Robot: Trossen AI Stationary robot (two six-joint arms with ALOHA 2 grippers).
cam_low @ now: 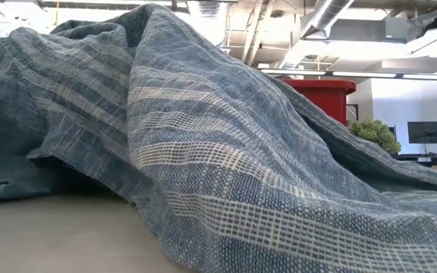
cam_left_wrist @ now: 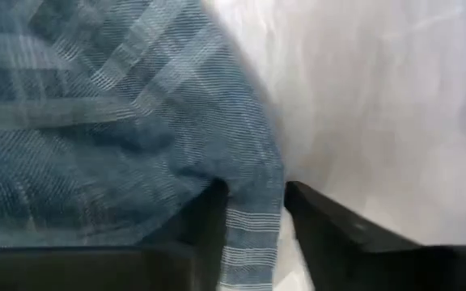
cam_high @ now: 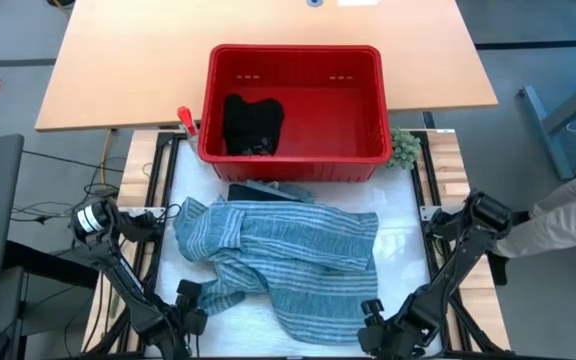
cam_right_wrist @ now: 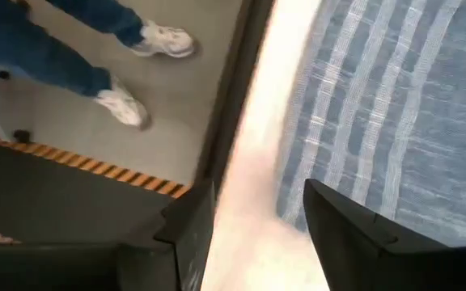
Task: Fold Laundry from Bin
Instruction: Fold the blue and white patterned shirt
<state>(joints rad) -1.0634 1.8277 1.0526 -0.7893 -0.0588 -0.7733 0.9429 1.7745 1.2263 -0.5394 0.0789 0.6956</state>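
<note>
The blue-white striped garment (cam_high: 278,255) lies crumpled on the white table top (cam_high: 403,215) and fills the low view (cam_low: 203,152). The red bin (cam_high: 293,165) stands behind it with a black garment (cam_high: 252,124) on its floor. My left gripper (cam_high: 196,300) is at the striped garment's near left edge, open and pointing down, with a strip of that edge between its fingers (cam_left_wrist: 255,222). Off the near right edge, my right gripper (cam_high: 373,318) is open over bare table (cam_right_wrist: 257,234). The cloth's edge lies beside one of its fingers. My left gripper comes from above with one finger on each side of a narrow strip of the striped garment's edge (cam_left_wrist: 253,238). Whether the fingers (cam_left_wrist: 209,218) touch the cloth, I cannot tell. The strip lies on the table.
A dark folded piece (cam_high: 268,190) lies between the bin and the striped garment. A green fuzzy lump (cam_high: 403,148) sits by the bin's right corner. A person's legs and white shoes (cam_right_wrist: 124,105) show on the floor past the near table edge. A trouser leg shows at the right.
</note>
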